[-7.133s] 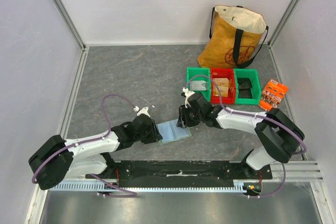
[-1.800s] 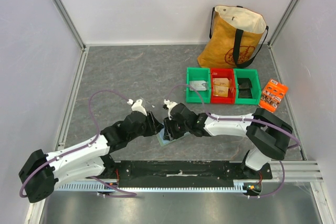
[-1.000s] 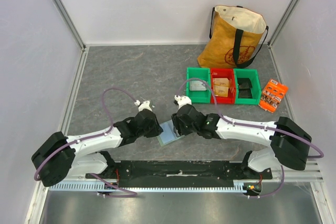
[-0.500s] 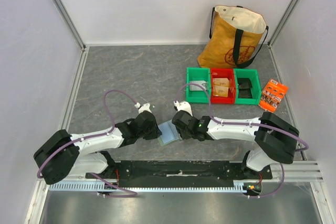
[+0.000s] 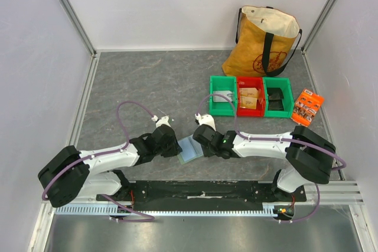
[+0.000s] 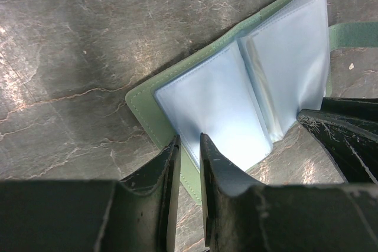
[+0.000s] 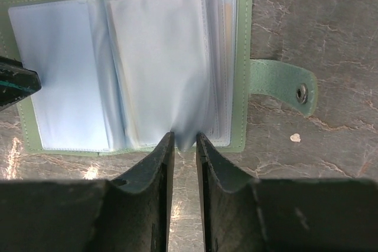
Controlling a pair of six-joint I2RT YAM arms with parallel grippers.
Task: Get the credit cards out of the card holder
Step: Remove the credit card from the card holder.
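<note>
Card holder (image 5: pixel 190 148) lies open, left claw (image 6: pixel 188 142) nipping its cover edge, right claw (image 7: pixel 184 137) pinching its pocket sleeves.

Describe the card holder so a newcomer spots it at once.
On the grey table, look where the left tool and right tool meet. The card holder lies open there: flat, pale green with light-blue sleeves, unlike the bright-green bins behind.

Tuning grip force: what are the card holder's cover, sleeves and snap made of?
Card holder cover: probably faux leather; matte green, no glare. Pocket sleeves: thin soft plastic; translucent blue, puckering. Snap: looks metal; small shiny stud.
</note>
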